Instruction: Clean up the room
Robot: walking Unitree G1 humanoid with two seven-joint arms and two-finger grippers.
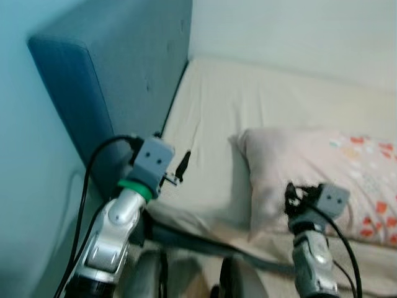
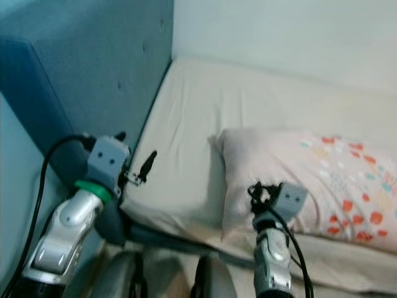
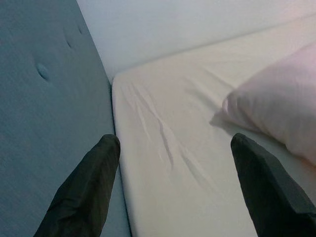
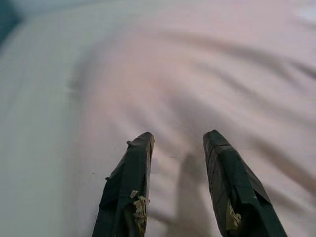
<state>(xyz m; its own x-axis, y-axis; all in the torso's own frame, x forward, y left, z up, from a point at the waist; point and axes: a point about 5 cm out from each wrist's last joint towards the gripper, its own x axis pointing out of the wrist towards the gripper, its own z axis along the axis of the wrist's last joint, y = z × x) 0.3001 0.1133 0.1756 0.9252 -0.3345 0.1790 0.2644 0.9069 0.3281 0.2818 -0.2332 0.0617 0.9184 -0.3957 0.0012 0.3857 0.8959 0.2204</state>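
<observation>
Cream sheets cover the bed (image 1: 217, 118), which is pushed into the corner against a blue headboard (image 1: 118, 68). A pillow (image 1: 310, 174) lies near the front edge, well short of the headboard, probably what needs straightening. The right gripper (image 4: 177, 143) hovers just over it, fingers parted, empty. The left gripper (image 3: 173, 148) spreads wide over the bed's headboard corner, holding nothing.

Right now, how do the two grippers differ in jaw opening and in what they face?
The left gripper has its jaws spread wide, over bare sheet beside the blue headboard. The right gripper has jaws narrower, aimed at the pillow. Both are open, holding nothing.
</observation>
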